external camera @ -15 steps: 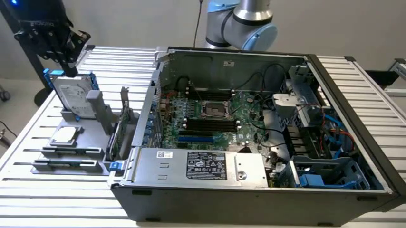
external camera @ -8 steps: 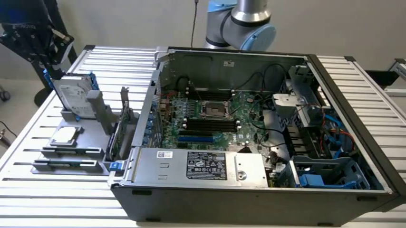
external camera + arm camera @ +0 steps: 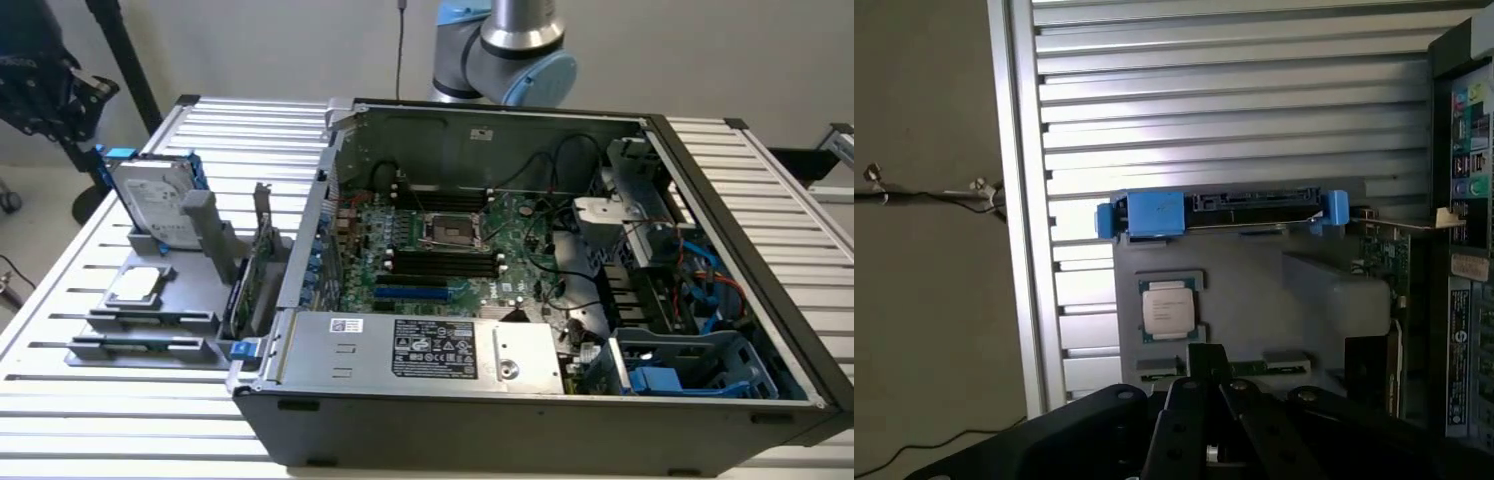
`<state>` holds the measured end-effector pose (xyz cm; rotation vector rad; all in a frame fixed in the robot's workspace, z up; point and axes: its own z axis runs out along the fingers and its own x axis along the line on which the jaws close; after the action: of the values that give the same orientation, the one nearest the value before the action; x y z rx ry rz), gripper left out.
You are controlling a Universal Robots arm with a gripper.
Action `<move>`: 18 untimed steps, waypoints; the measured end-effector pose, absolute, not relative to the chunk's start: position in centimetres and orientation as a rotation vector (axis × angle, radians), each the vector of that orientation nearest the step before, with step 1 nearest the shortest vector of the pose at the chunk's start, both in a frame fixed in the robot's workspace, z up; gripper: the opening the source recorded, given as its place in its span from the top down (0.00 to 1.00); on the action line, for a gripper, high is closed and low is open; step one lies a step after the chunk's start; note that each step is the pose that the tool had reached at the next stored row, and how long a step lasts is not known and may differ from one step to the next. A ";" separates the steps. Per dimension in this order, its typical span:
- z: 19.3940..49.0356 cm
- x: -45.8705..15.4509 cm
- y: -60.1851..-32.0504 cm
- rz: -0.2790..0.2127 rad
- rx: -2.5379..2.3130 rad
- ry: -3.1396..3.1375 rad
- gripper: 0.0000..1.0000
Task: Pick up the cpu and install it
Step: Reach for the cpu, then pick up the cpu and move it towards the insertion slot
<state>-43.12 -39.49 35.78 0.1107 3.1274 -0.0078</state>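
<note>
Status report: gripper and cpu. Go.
Gripper shut, empty, hovering near cpu. Cpu flat in grey holder, untouched. Hard drive upright beside it, nothing on top of cpu.

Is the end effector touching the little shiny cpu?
Apart. The wrist view shows bare grey holder between the end effector and the cpu.

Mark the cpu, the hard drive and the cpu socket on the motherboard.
cpu (image 3: pixel 1166 308): wrist view, centre of its silver top.
hard drive (image 3: pixel 150 200): exterior view, middle of its silver face.
cpu socket (image 3: pixel 451 232): exterior view, centre of the socket frame.
</note>
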 end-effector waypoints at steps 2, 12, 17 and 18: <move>35.7 -43.3 -39.4 -0.008 0.111 3.128 0.89; 35.7 -43.3 -39.4 -0.008 0.111 3.128 0.89; 35.7 -43.3 -39.4 -0.008 0.111 3.128 0.88; 35.7 -43.3 -39.4 -0.008 0.111 3.128 0.83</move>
<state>-43.35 -39.45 35.71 0.1107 3.1283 -0.0079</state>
